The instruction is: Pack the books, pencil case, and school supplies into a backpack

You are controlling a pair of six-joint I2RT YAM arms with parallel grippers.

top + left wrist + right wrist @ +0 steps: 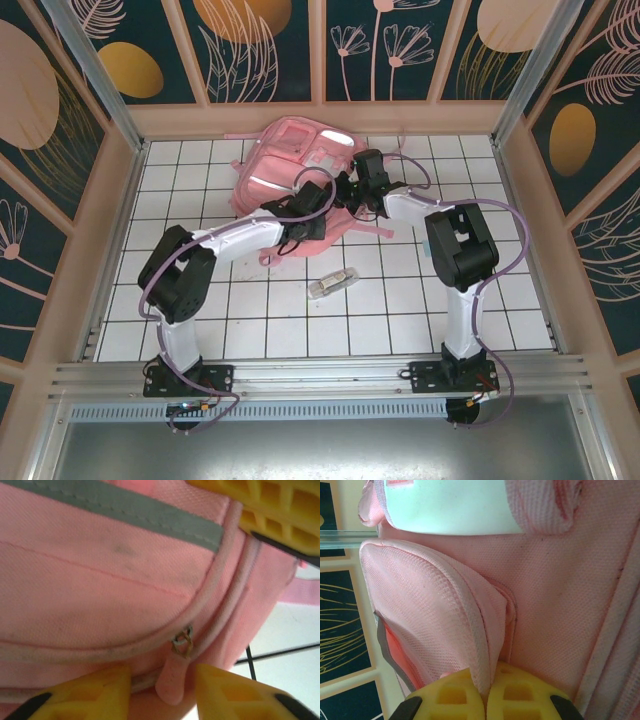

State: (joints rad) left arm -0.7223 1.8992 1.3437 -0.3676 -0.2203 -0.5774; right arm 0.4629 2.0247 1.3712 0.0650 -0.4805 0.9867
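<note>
Top external, near ground: table (400,320) of glossy white square tiles with dark grout lines.
Transparent box (332,283): narrow, clear, hard-edged oblong with pale contents; lies flat on the tiles between the two arms, nearer than the backpack (285,150) and apart from it; long axis slanted, near-left to far-right.
Left gripper (162,696): reaches over the backpack's near edge; yellow lattice-moulded fingers (100,697) narrowly parted, straddling the zipper pull (172,682) without visibly clamping it.
Zipper pull: soft pink tab hanging from a small brass-coloured ring, on a curved piped seam.
Right gripper (484,700): yellow fingers pressed together, pinching a piped fold of the backpack's pink mesh fabric.
Backpack: large, soft, rounded, woven pink cloth with a grey reflective strip (125,510); lies flat at the far middle of the table, front pockets up; long axis roughly near to far, partly hidden by the arms; straps trailing off the near side.
Back wall (260,50): dark teal panels in pale frames, peach plant motifs.
</note>
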